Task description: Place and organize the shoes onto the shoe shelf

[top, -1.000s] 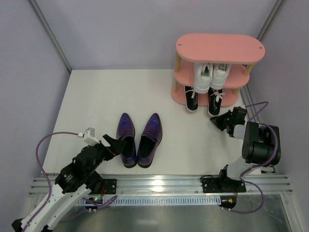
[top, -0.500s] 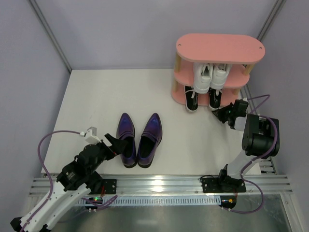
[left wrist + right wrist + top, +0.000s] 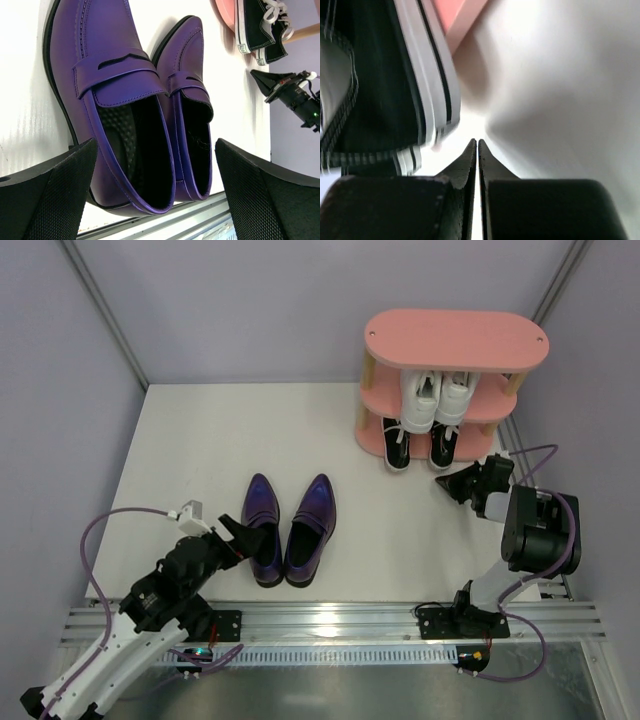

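Observation:
Two purple loafers (image 3: 262, 530) (image 3: 310, 528) lie side by side on the white table, toes pointing away. My left gripper (image 3: 232, 537) is open at the left loafer's heel; in the left wrist view its fingers (image 3: 50, 180) stand on either side of both loafers' heels (image 3: 115, 100). The pink shoe shelf (image 3: 455, 338) stands at the back right. The white sneakers (image 3: 437, 400) are on its middle tier and the black sneakers (image 3: 398, 447) (image 3: 445, 444) on the bottom tier. My right gripper (image 3: 447, 484) is shut and empty, just beside the right black sneaker's heel (image 3: 370, 100).
The shelf's top board is bare. Purple walls enclose the table on three sides. The metal rail (image 3: 330, 620) with the arm bases runs along the near edge. The right arm's purple cable (image 3: 530, 455) loops close to the shelf's right side.
The right black sneaker has slid further in on the bottom tier. My shut right gripper moved up to its heel, then drew back a little. The left arm shifted slightly.

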Tool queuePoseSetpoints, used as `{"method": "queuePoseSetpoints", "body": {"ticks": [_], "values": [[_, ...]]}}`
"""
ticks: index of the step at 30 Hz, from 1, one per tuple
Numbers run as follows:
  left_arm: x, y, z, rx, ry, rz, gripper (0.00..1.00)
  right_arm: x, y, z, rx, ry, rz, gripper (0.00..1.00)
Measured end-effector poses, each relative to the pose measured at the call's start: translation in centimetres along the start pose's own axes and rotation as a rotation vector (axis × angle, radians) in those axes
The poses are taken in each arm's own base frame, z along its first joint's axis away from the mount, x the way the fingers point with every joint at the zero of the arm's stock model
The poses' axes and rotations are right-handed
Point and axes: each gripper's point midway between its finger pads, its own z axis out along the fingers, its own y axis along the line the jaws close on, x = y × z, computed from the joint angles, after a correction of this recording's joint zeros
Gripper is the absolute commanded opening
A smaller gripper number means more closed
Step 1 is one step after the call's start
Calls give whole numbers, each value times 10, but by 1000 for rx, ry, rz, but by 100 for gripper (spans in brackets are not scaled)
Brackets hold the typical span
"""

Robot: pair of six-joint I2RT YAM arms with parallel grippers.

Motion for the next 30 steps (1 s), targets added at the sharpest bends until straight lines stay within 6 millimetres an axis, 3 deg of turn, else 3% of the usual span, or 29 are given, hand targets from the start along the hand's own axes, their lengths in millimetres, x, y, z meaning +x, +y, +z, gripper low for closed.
{"method": "queuePoseSetpoints", "body": {"ticks": [7, 10, 11, 13, 14, 18, 19, 23, 30], "values": [[1, -6, 8, -1, 12, 11, 98, 10, 16, -28, -74, 6, -67, 4], [-4, -17, 14, 10, 8, 27, 70, 10, 26, -39, -105, -2, -109, 4], [-7, -25, 17, 20, 7, 37, 44, 10, 28, -42, -112, -2, -118, 4], [-14, -42, 26, 27, 15, 64, 19, 13, 31, -53, -127, -10, -149, 4], [-18, -54, 33, 35, 21, 80, 0, 15, 32, -58, -130, -13, -163, 4], [-32, -108, 72, 75, 41, 127, 0, 16, 39, -83, -145, -50, -220, 4], [-39, -130, 81, 117, 35, 126, 0, 15, 43, -89, -155, -65, -234, 4], [-29, -170, 144, 164, 83, 137, 0, 5, 52, -111, -166, -137, -264, 4], [-3, -219, 248, 239, 148, 112, 0, -18, 22, -124, -55, -199, -175, 4]]}}
